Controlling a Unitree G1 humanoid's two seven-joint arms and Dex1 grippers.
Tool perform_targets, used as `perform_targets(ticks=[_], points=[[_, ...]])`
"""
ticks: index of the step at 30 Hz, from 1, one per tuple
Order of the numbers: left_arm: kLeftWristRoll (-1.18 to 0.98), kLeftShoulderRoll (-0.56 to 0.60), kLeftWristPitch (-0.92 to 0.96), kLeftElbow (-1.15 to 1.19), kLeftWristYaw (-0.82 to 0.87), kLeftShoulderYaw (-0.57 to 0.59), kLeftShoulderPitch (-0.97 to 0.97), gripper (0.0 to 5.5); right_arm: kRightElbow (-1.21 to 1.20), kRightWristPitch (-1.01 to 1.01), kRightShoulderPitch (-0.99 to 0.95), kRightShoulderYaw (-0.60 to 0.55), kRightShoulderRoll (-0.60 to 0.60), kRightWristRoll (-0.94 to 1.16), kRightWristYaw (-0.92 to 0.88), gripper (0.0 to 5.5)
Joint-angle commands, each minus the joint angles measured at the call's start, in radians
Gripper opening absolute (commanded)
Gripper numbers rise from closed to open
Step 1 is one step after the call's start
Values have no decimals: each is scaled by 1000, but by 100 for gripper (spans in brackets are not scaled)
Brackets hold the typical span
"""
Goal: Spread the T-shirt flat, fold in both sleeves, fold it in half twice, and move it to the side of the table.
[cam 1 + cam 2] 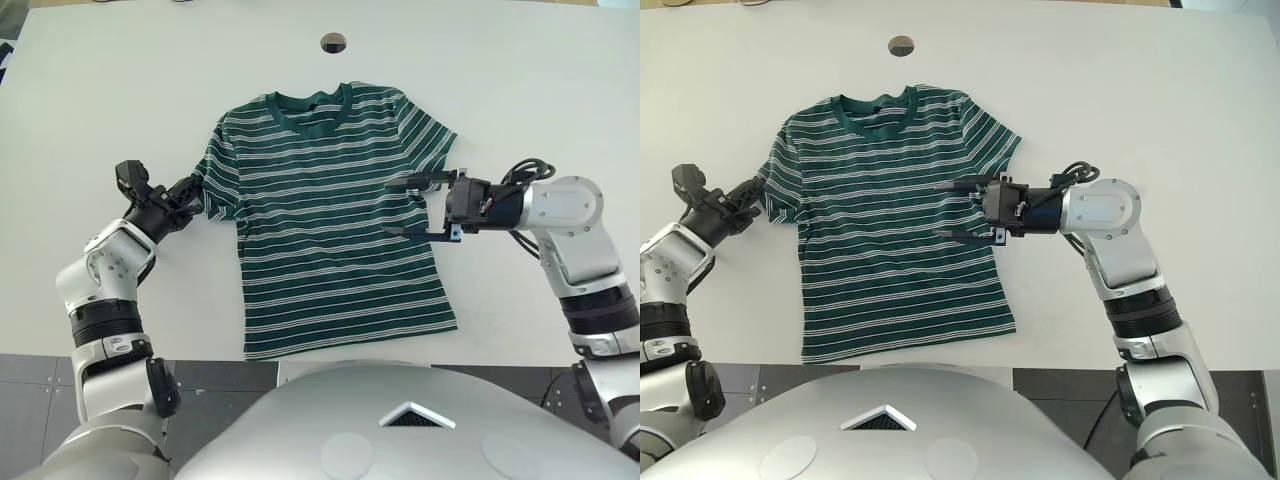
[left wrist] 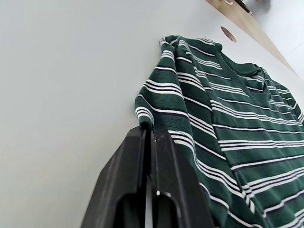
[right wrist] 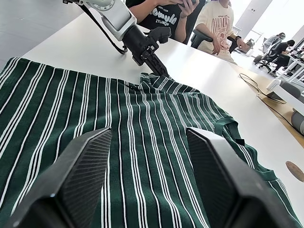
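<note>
We see a white table (image 1: 560, 90) with a round hole (image 1: 333, 42) near its far edge and grey floor tiles (image 1: 30, 375) past its near edge. The green white-striped T-shirt (image 1: 330, 220) lies flat mid-table, collar farthest. The left gripper (image 1: 196, 200) pinches the left sleeve hem, jaws pressed together, clearest from its wrist. The right gripper (image 1: 408, 208) hangs over the shirt's right side, jaws spread; contact we cannot judge.

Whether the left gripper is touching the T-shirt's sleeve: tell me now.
Touching. The left wrist view shows the left gripper, fingers shut, meeting the sleeve hem of the T-shirt with no gap.
</note>
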Motion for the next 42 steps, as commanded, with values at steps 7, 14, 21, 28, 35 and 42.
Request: perform_targets(ticks=[7,14,21,28,35,42], points=[[23,36,44,-17,-11,23,-43,13,27,-16,-24,-15,7,-23,-9,287],[-4,61,98,-57,-38,66,-47,13,15,-17,4,-17,6,-24,-24,287],[-68,42,199,-214,-14,101,-20,13,1,-18,24,-11,12,-29,-35,287],[-116,14,271,-325,22,105,-26,13,-20,-17,45,-19,7,-33,-48,287],[-68,-33,254,-320,38,18,-83,13,11,5,28,-45,9,-93,-131,287],[-32,-99,221,-242,52,-35,-157,13,27,26,30,-55,8,-110,-157,287]])
